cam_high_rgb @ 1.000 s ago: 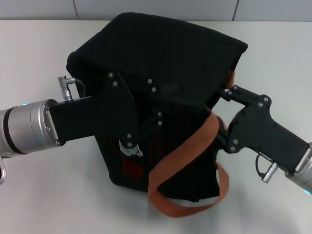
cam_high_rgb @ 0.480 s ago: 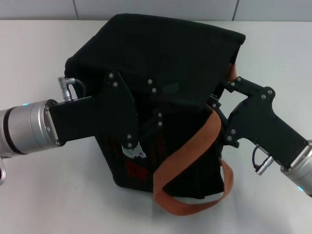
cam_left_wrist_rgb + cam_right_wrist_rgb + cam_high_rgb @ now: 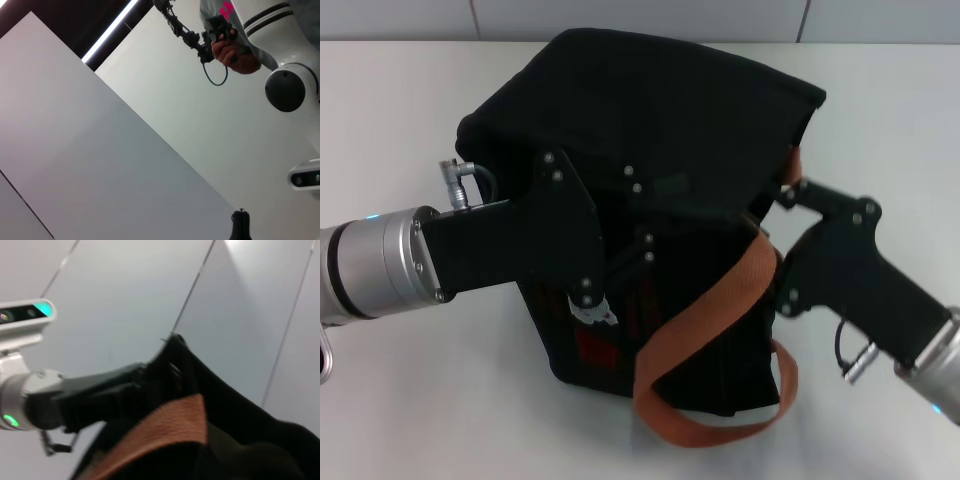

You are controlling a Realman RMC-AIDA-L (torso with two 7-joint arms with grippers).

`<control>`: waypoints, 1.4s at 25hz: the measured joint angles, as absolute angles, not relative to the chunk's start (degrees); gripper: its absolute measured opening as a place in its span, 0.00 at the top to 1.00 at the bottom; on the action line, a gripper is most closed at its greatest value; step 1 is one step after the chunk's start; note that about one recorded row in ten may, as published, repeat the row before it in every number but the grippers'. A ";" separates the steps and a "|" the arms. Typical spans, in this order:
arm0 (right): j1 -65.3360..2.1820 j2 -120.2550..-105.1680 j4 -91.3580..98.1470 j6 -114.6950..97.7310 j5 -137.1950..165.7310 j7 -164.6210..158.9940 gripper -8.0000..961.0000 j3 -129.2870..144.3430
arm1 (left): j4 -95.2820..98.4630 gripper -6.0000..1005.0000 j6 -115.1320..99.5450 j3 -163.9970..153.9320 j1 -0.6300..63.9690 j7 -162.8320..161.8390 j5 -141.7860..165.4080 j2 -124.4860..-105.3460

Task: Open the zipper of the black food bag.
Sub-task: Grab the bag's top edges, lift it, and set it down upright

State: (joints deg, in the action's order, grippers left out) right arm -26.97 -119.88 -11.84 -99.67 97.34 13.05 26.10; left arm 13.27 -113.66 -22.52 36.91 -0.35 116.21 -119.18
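Head view: black food bag (image 3: 650,180) sitting mid counter (image 3: 400,100), leaning. Left tool (image 3: 588,300) pressing on bag front from 9 o'clock. Right tool (image 3: 782,195) reaching in at bag's side from 4 o'clock, by orange handle (image 3: 705,310). Left tool is most likely pinching bag. Cannot tell if right tool is spread or pinching. Zipper not showing.

Left wrist view: looking up at wall, no bag.

Right wrist view: bag (image 3: 240,440) close, handle (image 3: 170,427) across it.

Step, I am guessing: holding bag, hunting for pull tab. Next: pinching tab, sliding along track.
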 joint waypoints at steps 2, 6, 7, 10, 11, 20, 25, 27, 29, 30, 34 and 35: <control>-26.00 -119.89 -11.67 -100.53 99.23 14.17 0.66 25.93 | 13.27 0.83 -113.62 -22.44 36.91 -0.35 116.21 -119.18; -23.90 -119.88 -11.75 -101.10 100.13 17.46 0.69 25.57 | 12.90 0.83 -113.43 -22.19 36.92 -0.38 116.21 -119.16; -23.59 -119.88 -11.82 -101.16 100.04 18.12 0.67 25.54 | 12.76 0.83 -113.37 -22.17 36.94 -0.39 116.21 -119.15; -23.31 -119.88 -11.95 -101.20 99.78 18.71 0.63 25.21 | 12.67 0.83 -113.35 -22.14 36.96 -0.37 116.21 -119.12; -23.30 -119.88 -11.99 -101.13 99.76 18.72 0.63 24.94 | 12.66 0.83 -113.34 -22.14 36.97 -0.36 116.21 -119.12; -24.44 -119.89 -12.76 -100.11 99.73 18.71 0.63 23.40 | 12.66 0.83 -113.29 -22.15 37.00 -0.33 116.18 -119.09; -25.02 -119.88 -13.06 -99.60 100.01 18.59 0.63 23.63 | 12.66 0.83 -113.28 -22.15 37.00 -0.33 116.18 -119.09; -25.09 -119.88 -13.31 -99.23 100.09 18.61 0.63 23.34 | 12.66 0.83 -113.28 -22.15 37.00 -0.33 116.18 -119.09; -25.54 -119.88 -13.42 -98.40 100.13 18.58 0.63 23.40 | 12.66 0.83 -113.28 -22.15 37.00 -0.34 116.18 -119.09; -25.54 -119.88 -13.42 -98.40 100.13 18.58 0.63 23.40 | 12.66 0.83 -113.28 -22.15 37.00 -0.34 116.19 -119.09; -25.75 -119.89 -14.09 -97.54 100.02 18.77 0.63 22.42 | 12.66 0.83 -113.28 -22.14 37.06 -0.35 116.18 -119.09; -25.75 -119.89 -14.09 -97.54 100.02 18.77 0.64 22.42 | 12.66 0.83 -113.28 -22.13 37.06 -0.35 116.18 -119.09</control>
